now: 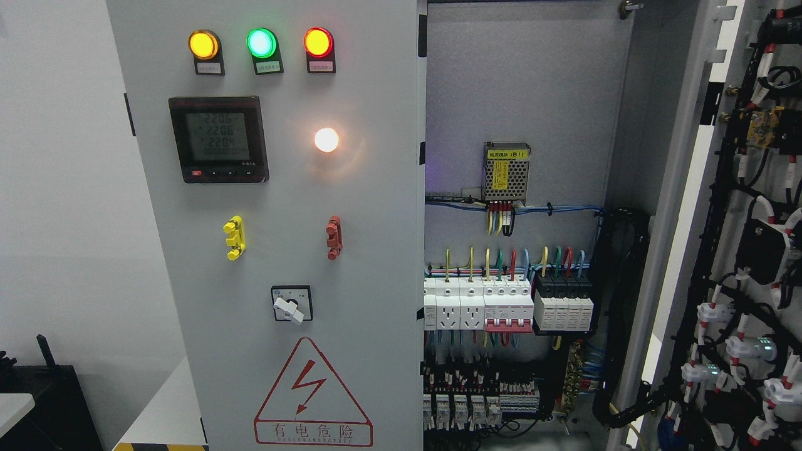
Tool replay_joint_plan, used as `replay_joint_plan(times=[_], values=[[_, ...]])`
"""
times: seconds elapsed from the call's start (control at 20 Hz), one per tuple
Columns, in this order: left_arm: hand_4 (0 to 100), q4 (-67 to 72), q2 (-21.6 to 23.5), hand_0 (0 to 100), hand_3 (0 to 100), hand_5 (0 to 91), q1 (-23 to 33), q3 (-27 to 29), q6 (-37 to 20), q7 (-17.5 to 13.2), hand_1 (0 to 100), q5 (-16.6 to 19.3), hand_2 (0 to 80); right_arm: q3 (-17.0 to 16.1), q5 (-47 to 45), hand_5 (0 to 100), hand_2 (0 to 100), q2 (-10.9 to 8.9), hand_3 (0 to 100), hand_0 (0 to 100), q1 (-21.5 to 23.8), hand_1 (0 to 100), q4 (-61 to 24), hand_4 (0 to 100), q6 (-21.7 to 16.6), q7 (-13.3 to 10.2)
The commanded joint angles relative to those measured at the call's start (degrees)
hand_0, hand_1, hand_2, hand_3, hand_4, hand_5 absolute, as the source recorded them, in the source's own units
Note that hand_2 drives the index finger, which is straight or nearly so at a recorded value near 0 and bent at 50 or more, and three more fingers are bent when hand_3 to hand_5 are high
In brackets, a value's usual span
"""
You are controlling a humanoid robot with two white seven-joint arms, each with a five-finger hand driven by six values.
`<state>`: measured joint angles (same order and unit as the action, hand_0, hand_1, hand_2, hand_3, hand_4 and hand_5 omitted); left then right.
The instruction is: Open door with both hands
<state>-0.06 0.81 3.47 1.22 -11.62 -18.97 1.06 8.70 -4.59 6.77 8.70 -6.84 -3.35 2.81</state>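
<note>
Neither hand in view. Left door (276,250) shut, three lamps (261,42) lit above a meter (218,139). Right door (739,250) swung wide open at right, wiring on its inner face. Breakers (507,304) exposed inside the cabinet.

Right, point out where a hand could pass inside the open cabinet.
Bare back panel above the small power supply is free, bordered by the closed left door. Below, breakers and wiring crowd everything. The swung-open right door is packed with cables. No robot hands in view.
</note>
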Motion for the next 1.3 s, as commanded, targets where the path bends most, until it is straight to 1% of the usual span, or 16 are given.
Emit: replay_joint_plan(times=[0.0,0.1,0.15,0.25,0.3,0.6,1.05,1.25], values=[[4,1.6,-2.4,0,0,0.0,0.0,17.0,2.7,0.3,0,7.5,0.0,0.0,-0.1,0,0,0.00,0,0,0.0,0,0.1,0,0.0,0.0],[4,1.6,-2.3,0,0,0.0,0.0,17.9,2.7,0.3,0,8.8,0.0,0.0,-0.1,0,0,0.00,0,0,0.0,0,0.0,0,0.0,0.0],[4,1.7,-2.3,0,0,0.0,0.0,18.1,2.7,0.3,0,10.2,0.0,0.0,0.0,0,0,0.00,0,0,0.0,0,0.0,0,0.0,0.0],[4,1.9,-2.1,0,0,0.0,0.0,19.0,2.7,0.3,0,11.9,0.0,-0.1,-0.1,0,0,0.00,0,0,0.0,0,0.1,0,0.0,0.0],[4,1.9,-2.0,0,0,0.0,0.0,19.3,2.7,0.3,0,12.0,0.0,-0.1,-0.1,0,0,0.00,0,0,0.0,0,0.1,0,0.0,0.0],[4,2.1,-1.8,0,0,0.0,0.2,19.0,2.7,0.1,0,12.0,0.0,0.0,-0.1,0,0,0.00,0,0,0.0,0,0.1,0,0.0,0.0],[4,2.2,-1.8,0,0,0.0,0.2,18.8,2.8,0.5,0,11.8,0.0,-0.1,-0.2,0,0,0.00,0,0,0.1,0,0.0,0,0.0,0.0],[4,2.1,-1.6,0,0,0.0,0.2,18.6,4.0,0.5,0,11.8,0.0,0.0,-0.2,0,0,0.00,0,0,0.5,0,0.0,0,0.0,0.0]])
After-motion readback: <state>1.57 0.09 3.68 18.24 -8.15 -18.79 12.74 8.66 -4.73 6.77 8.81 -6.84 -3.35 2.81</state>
